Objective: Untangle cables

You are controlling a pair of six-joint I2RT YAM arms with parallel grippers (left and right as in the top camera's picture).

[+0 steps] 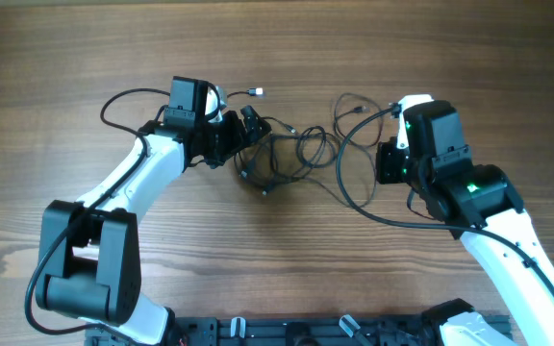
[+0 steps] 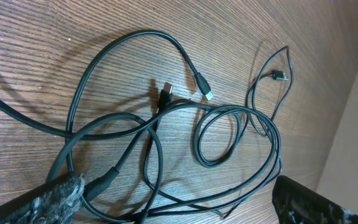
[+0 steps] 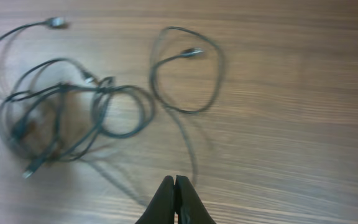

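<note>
Thin black cables (image 1: 287,154), round in section and smooth-sheathed, lie in overlapping loops at the middle of the wood-grain table (image 1: 85,58). One strand forms a separate oval loop on the side of the right arm. A silver-tipped plug (image 2: 205,92) and a blunt black plug (image 2: 166,94) lie within the tangle. The left gripper (image 2: 176,190) is spread wide over the coils, its rough-textured finger pad (image 2: 61,193) beside a strand. The right gripper (image 3: 176,186) has its dark tapered fingers pressed together, apart from the tangle.
</note>
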